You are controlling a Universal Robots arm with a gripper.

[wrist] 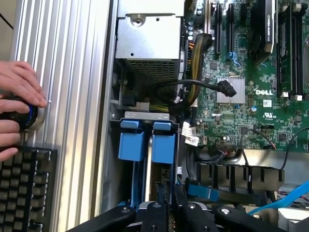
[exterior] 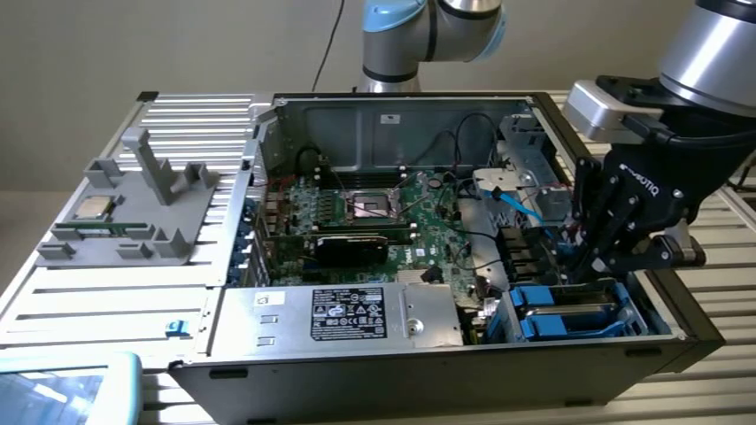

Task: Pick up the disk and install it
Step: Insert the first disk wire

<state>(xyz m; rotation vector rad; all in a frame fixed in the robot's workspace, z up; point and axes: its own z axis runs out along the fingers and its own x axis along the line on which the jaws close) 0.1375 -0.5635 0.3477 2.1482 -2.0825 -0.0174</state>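
Note:
The disk (exterior: pixel 565 312) stands on edge in the drive bay at the front corner of the open computer case (exterior: pixel 390 372), on the exterior view's right. Its bright blue carrier (wrist: pixel 161 147) frames a pale metal face. My gripper (exterior: pixel 587 270) reaches down into that bay from above. In the wrist view its black fingers (wrist: pixel 159 205) stand close together at the near end of the disk, so my gripper (wrist: pixel 170 197) looks shut on it. A second blue carrier (wrist: pixel 132 145) sits right beside the disk in the same bay.
A large silver box with a black label (exterior: pixel 343 314) lies beside the bay. The motherboard (exterior: pixel 378 212) and loose cables, one blue (exterior: pixel 520 208), fill the case. A grey fixture with a small chip (exterior: pixel 95 208) stands outside. A person's hand (wrist: pixel 19 92) rests by a keyboard (wrist: pixel 24 188).

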